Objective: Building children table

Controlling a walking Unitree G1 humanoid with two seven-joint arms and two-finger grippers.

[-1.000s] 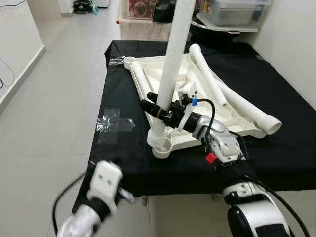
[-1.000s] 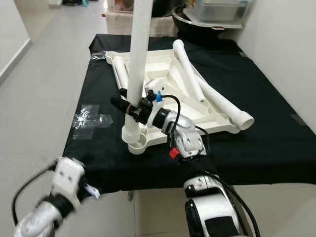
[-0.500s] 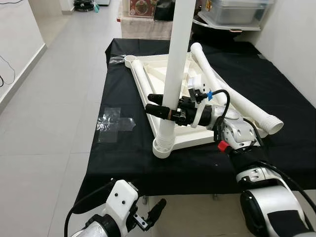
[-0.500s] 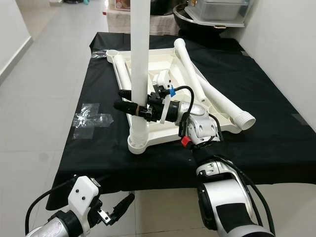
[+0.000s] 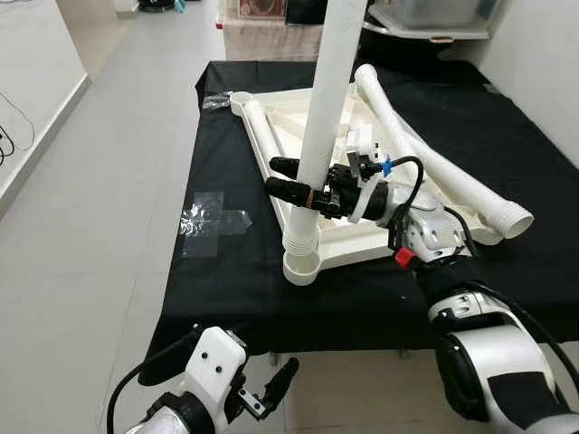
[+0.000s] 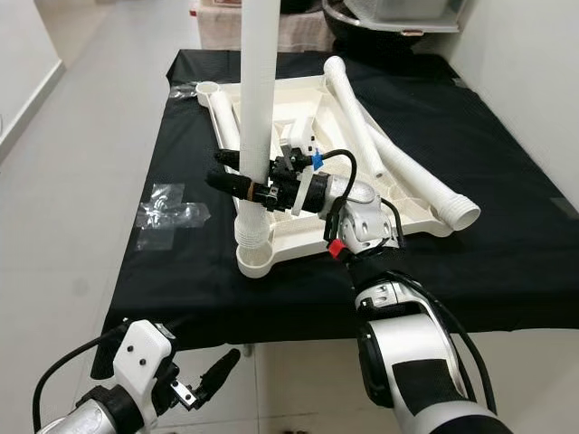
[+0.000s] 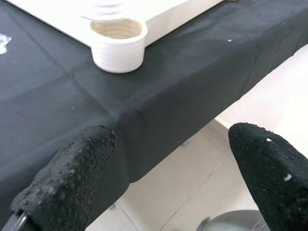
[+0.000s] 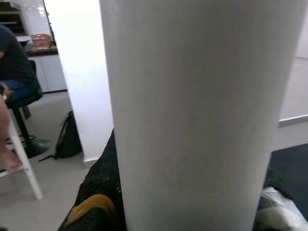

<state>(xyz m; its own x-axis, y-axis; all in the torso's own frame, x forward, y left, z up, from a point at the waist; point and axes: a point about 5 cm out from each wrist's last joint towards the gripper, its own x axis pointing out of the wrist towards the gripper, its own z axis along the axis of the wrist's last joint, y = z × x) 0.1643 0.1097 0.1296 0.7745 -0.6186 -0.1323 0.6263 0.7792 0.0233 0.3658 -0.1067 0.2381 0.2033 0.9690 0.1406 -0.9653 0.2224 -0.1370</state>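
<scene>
A white tabletop [image 5: 398,231] lay upside down on the worktop [image 5: 226,271], which wore a black cloth. One white leg [image 5: 324,117] stood straight up at the tabletop's near corner. Its ridged bottom end sat just above the round socket [image 5: 303,266] there, maybe a little way in; I could not tell how far.

The right hand [image 5: 294,187] was closed around that leg, low down, a bit above the socket. One black finger showed on each side of the white tube. In the right wrist view the leg [image 8: 192,115] looked big and very close.

Two more legs [image 5: 425,149] lay flat on the tabletop, on the side away from the standing leg. They crossed each other, and their ends stuck out past the tabletop's edge. Another leg [image 5: 262,136] lay along the tabletop's edge, going from near the standing leg to the far corner.

A bit of clear plastic wrap [image 5: 213,221] lay on the black cloth, beside the tabletop.

The left hand [image 5: 267,393] was over the floor [image 5: 72,271] at about the worktop's height, in front of the worktop and well away from the tabletop. Its two black fingers [image 7: 72,178] were spread apart and held nothing.
</scene>
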